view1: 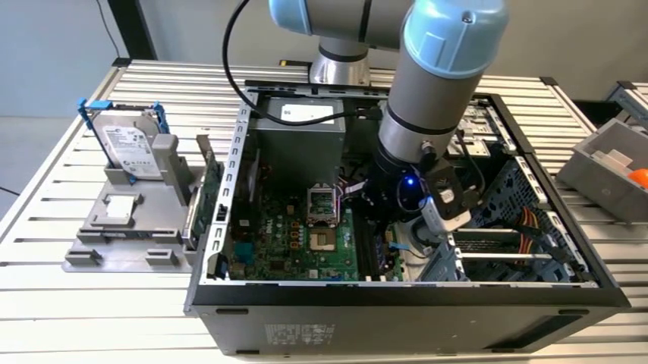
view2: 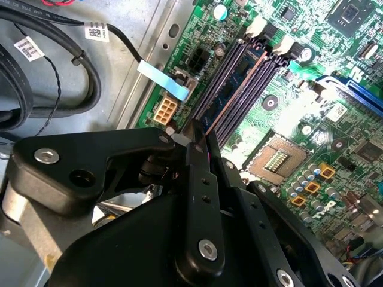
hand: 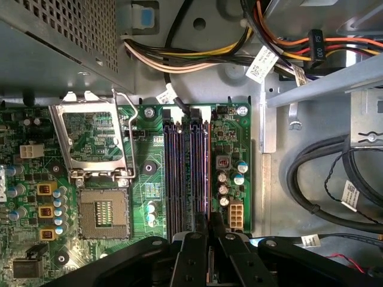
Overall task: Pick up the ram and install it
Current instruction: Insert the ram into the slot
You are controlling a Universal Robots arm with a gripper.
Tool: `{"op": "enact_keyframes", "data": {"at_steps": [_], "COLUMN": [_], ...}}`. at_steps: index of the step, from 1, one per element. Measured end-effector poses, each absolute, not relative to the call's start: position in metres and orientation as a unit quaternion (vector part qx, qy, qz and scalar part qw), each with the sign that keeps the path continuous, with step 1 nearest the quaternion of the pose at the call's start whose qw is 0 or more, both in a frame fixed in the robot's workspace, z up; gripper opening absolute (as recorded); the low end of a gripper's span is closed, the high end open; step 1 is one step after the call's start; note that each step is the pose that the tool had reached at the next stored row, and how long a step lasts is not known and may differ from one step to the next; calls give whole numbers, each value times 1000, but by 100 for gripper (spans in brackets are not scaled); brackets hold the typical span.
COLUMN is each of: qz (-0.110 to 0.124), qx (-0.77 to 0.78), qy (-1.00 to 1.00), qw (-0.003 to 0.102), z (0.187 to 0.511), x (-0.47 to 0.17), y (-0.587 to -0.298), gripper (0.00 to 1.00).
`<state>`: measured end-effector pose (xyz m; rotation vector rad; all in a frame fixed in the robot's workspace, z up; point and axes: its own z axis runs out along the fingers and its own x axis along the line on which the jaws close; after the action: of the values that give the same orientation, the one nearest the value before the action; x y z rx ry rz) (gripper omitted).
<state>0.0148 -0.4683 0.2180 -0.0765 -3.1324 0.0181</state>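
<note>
The open computer case [view1: 405, 299] lies on its side on a slatted table [view1: 91, 303]. Inside the case, the green motherboard [view1: 294, 243] carries an empty CPU socket [view1: 322, 241] with its retention frame flipped up. A silver power supply [view1: 299, 114] sits at the far end of the case, and bundled cables [view1: 526, 227] run along the wall on the exterior view's right. Outside the case, on the exterior view's left, a grey fixture [view1: 121, 243] holds a hard drive in a blue frame [view1: 130, 144] upright, and a green expansion card [view1: 209, 193] stands on edge just beside the case wall. Outside the case on the exterior view's right, a grey bin [view1: 608, 163] holds something orange [view1: 638, 177].

The exterior view shows the arm [view1: 435, 91] reaching down into the case, its bulk hiding the far part of the memory slots. Both wrist views show those slots: four dark parallel memory slots [hand: 178, 173] on the motherboard inside the case. In the second wrist view, the ram [view2: 236, 75] stands as a thin blue stick in one of the middle slots, its chips visible along its face.

The gripper [view2: 196, 136] is down at the middle of the slots. Its black fingers [hand: 192, 245] are drawn nearly together, pinching the middle of the ram, as far as the wrist views let me judge.
</note>
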Motion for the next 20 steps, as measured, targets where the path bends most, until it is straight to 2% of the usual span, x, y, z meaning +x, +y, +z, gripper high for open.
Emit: {"op": "enact_keyframes", "data": {"at_steps": [20], "qz": [6], "qx": [-18], "qy": [-1000], "qw": [4], "z": [213], "x": [16], "y": [-468], "gripper": [0]}}
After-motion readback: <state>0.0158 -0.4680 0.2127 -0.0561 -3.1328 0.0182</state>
